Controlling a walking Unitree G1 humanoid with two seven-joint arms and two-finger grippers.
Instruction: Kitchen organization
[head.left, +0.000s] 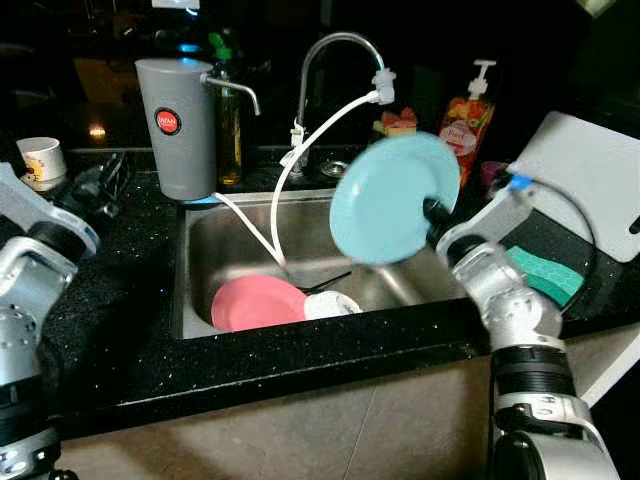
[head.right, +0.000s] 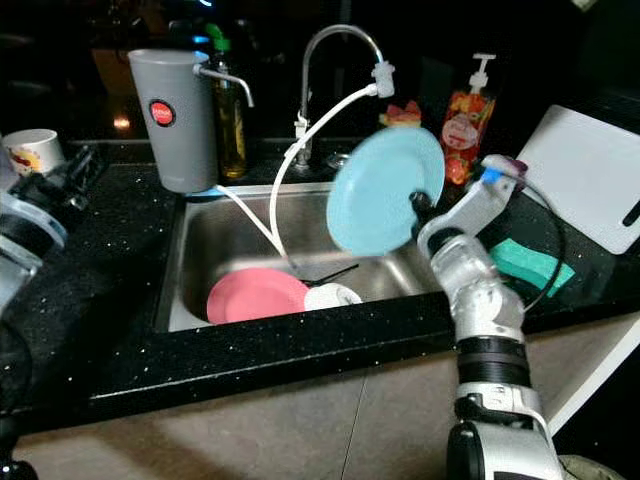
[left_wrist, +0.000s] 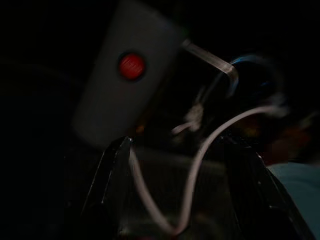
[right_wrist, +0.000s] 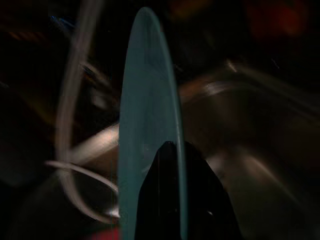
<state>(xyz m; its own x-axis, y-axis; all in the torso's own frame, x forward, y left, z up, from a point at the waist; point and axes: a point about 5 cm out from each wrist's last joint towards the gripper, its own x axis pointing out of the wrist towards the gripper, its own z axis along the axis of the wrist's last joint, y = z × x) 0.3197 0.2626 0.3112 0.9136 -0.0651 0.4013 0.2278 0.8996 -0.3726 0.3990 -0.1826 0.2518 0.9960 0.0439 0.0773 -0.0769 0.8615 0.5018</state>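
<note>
A dark kitchen: black speckled countertop (head.left: 120, 330) around a steel sink (head.left: 200, 250). The right gripper (head.left: 432, 210) pinches a light blue plate (head.left: 390, 200) by its rim, held upright above the sink's right side. A pink plate (head.left: 255, 303) lies at the sink's front edge. The left gripper (left_wrist: 175, 200) hovers over the counter's left edge, fingers spread apart

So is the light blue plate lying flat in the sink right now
No, the light blue plate is held on edge above the sink by the right end effector, while a pink plate lies in the basin.
</note>
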